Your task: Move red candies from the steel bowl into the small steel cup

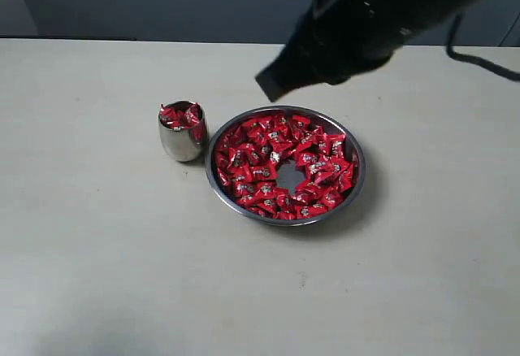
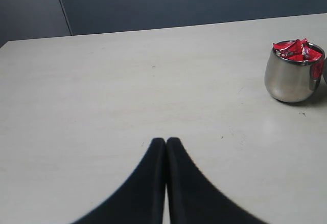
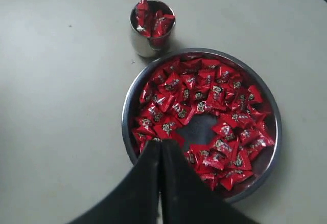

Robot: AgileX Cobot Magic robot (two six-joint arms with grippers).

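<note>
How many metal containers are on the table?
2. The small steel cup, heaped with red candies, stands left of the wide steel bowl in the exterior view; none seems hidden.

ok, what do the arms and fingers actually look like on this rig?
The left fingers and right fingers match: plain matte black, broad at the base, curving in to narrow rounded tips, no markings visible. In the exterior view the right arm is a bulky black housing, blurred, with a thin black cable beside it.

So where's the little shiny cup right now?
In the exterior view the small steel cup stands on the table just left of the steel bowl, close by its rim, with red candies heaped to its top.
</note>
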